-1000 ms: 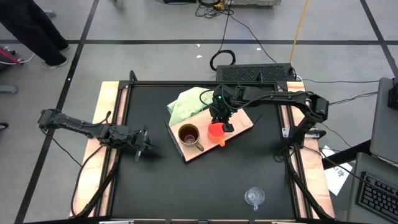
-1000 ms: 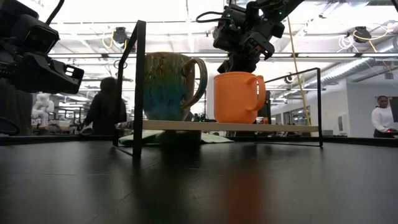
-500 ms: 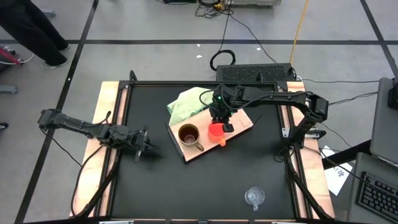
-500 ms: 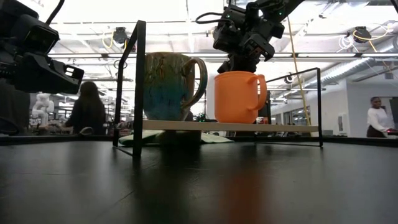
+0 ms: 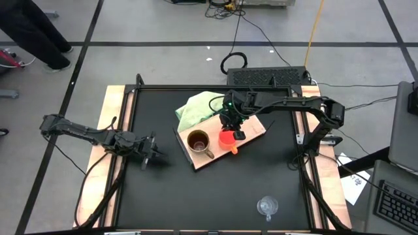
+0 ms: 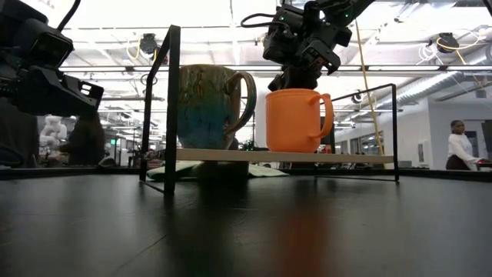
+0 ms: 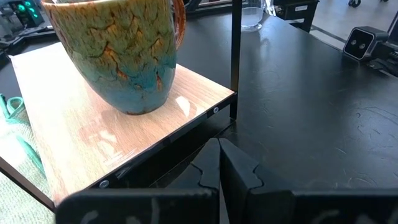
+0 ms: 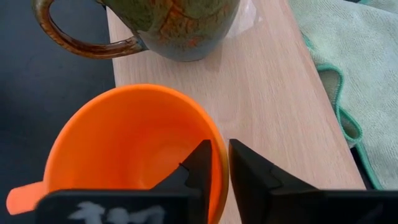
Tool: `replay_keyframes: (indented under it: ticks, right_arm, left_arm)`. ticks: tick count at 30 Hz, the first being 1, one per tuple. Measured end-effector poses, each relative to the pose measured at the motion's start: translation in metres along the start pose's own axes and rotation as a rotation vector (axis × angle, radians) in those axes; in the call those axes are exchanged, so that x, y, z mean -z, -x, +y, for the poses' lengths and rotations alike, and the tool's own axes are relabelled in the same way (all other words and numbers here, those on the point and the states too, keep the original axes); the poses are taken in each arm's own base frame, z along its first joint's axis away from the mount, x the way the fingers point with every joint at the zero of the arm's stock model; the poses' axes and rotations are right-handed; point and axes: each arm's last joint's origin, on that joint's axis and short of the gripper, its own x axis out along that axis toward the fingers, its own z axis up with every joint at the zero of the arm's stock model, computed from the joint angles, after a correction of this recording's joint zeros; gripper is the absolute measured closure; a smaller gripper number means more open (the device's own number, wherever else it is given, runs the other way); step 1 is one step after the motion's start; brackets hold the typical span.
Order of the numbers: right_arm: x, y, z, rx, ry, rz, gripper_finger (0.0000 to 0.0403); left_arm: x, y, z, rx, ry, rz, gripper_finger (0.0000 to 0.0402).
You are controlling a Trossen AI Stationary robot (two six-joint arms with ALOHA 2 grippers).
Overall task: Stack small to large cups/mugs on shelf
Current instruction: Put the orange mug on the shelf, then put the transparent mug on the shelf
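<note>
- High view: right gripper point(image 5: 228, 126) over orange cup point(image 5: 226, 139) on shelf point(image 5: 256, 130), beside brown mug point(image 5: 198, 141); glass cup point(image 5: 266, 207) well apart.
- Left wrist view: left gripper point(image 7: 219, 163) pressed together.
- Right wrist view: fingers point(image 8: 200, 163) straddle the cup's rim, a slight gap showing.

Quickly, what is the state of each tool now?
Left tool: closed, empty.
Right tool: slightly open, astride the rim of the orange cup.

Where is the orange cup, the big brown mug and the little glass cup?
orange cup point(image 6: 295, 121): low view, on its side wall.
brown mug point(image 5: 198, 140): high view, on its dark inside.
glass cup point(image 5: 267, 206): high view, on its round top, alone on the black table.
</note>
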Motion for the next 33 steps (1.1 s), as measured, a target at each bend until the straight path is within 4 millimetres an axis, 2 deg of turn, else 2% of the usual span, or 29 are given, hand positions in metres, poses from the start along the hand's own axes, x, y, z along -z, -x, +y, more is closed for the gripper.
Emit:
replay_keyframes:
  ticks: [7, 11, 23, 33]
  right_arm:
    - [0.0, 0.0, 0.0, 0.0, -0.008, 0.0, 0.0296]
    - [0.0, 0.0, 0.0, 0.0, -0.018, 0.0, 0.0279]
    - [-0.001, 0.004, 0.001, 0.007, -0.014, -0.01, 0.0279]
    - [-0.011, 0.039, 0.013, 0.069, 0.016, -0.093, 0.0279]
  left_arm:
    - [0.0, 0.0, 0.0, 0.0, 0.001, 0.0, 0.0396]
    - [0.0, 0.0, 0.0, 0.0, 0.002, 0.0, 0.0396]
    - [0.0, 0.0, 0.0, -0.001, 0.003, 0.0, 0.0396]
    - [0.0, 0.0, 0.0, -0.001, 0.002, 0.0, 0.0396]
